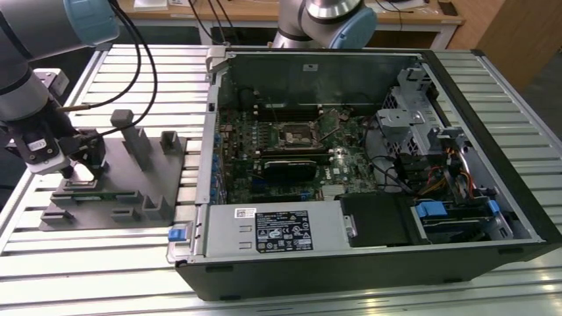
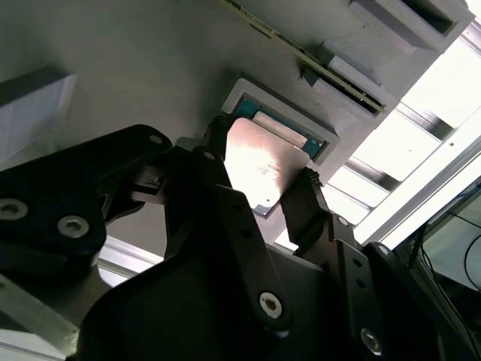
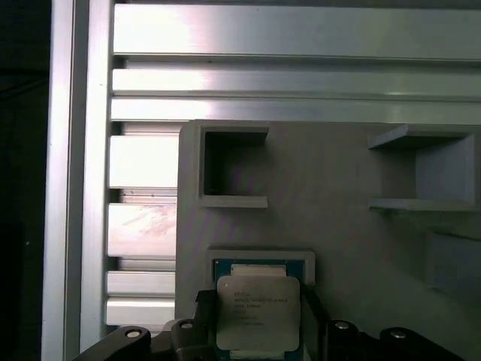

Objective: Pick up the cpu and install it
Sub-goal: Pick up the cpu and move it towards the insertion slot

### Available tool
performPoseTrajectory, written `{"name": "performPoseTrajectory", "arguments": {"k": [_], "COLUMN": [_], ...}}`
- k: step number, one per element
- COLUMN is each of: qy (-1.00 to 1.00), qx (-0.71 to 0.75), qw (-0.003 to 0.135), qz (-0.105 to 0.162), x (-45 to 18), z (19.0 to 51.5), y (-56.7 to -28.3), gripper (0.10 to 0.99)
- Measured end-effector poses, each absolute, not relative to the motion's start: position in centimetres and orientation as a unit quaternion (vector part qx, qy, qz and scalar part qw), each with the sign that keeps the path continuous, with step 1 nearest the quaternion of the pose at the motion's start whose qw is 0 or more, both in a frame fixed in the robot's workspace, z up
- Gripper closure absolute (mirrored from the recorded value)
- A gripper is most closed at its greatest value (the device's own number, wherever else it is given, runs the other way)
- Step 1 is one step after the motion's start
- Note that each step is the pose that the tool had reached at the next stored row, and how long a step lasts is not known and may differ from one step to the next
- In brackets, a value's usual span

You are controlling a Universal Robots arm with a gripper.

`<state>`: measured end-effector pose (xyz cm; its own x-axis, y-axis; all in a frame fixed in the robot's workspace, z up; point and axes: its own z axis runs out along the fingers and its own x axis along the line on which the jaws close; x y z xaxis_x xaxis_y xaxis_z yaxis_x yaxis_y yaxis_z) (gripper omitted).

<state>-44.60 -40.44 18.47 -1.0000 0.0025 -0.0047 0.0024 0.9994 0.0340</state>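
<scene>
The jaws are clenched on the cpu (image 3: 258,312), one black finger pressed to each of two opposite edges. This leaves the pale metal face uncovered, and nothing bears on the flat of the chip. The second wrist view shows the same edge grip on the cpu (image 2: 263,162), in the middle of that frame.

The chip is in a shallow square nest (image 3: 225,256) in a grey parts fixture (image 1: 131,187). The pocket seems cut to the chip's outline, probably so that it waits in one known place and turn for a grip like this. A strip of teal and pale base shows beyond the metal face's far edge, part of the chip itself, which still sits in the nest.

In the exterior view the arm (image 1: 26,99) hangs at the exterior view's left, with the jaws down on the fixture's near-left part. The fixture lies on the slatted metal desk (image 1: 105,263). The open computer case (image 1: 351,276) lies on its side just beside it, filling the middle and the exterior view's right. That puts the dark metal-framed socket (image 1: 293,133) face-up in the upper middle of the frame. The chip is at the fixture, well apart from the socket
</scene>
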Motion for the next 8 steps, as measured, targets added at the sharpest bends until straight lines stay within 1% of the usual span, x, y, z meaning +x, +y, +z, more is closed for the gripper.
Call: {"name": "performPoseTrajectory", "arguments": {"k": [7, 8], "qy": [1.000, 1.000], "qx": [0.000, 0.000], "qw": [0.003, 0.003], "qz": [0.017, 0.017], "x": [-44.60, -44.60], "z": [18.57, 18.56], "y": [-40.44, -40.44], "gripper": [0.545, 0.533]}}
